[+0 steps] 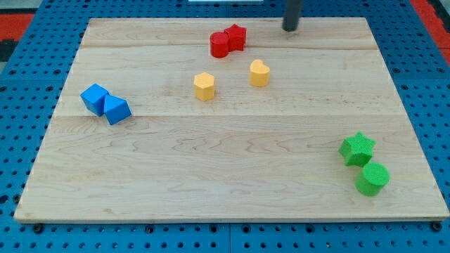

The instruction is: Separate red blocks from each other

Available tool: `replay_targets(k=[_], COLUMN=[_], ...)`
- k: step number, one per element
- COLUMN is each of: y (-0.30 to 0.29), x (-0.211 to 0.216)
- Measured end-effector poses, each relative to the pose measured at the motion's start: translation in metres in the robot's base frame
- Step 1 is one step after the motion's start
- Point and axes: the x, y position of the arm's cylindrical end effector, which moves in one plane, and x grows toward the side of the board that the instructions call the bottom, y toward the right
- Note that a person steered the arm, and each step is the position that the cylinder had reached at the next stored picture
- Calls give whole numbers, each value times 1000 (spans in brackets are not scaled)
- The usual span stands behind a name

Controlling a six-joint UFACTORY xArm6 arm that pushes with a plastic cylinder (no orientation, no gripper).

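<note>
Two red blocks sit touching each other near the view's top centre: a rounded red block (220, 44) on the left and a star-like red block (236, 36) on the right. My tip (290, 29) is the lower end of a dark rod at the view's top. It stands to the right of the red pair, apart from it by about a block and a half's width, and touches no block.
The wooden board (232, 176) also holds a yellow hexagon block (204, 86), a yellow heart-like block (259, 72), two touching blue blocks (105, 103) at the left, a green star (357, 148) and a green cylinder (372, 178) at the lower right.
</note>
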Motion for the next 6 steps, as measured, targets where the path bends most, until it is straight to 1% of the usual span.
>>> replay_targets(k=[1,2,3,4,5,6], y=[-41,-67,-68,-71,-109,-110], x=[18,54,57,6,13,67])
